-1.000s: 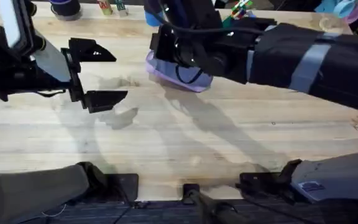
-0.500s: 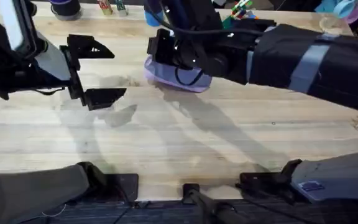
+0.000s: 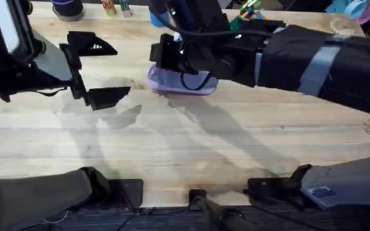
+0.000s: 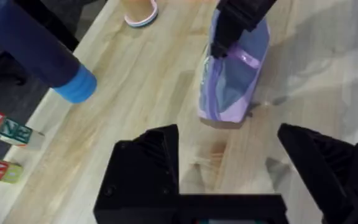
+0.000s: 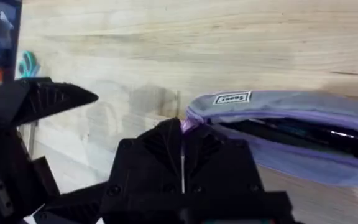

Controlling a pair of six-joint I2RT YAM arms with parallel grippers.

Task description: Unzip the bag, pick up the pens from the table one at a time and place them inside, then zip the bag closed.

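Zip-closing step is judged in hand: the zipper pull at the end of the lavender pouch [image 5: 291, 134] is pinched by the right gripper [image 5: 183, 140]. Dark pens are seen inside the part-open slit. Left gripper [image 3: 92, 72] is held wide open, empty, just beside the pouch. Next: pull drawn along; pouch likely needs bracing. Pale plank table [image 3: 236, 154]; toy blocks at far edge.

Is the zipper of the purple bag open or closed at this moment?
Open, at least partly. In the right wrist view the bag gapes along its top, with dark pens inside. The right gripper is shut at the zipper's end.
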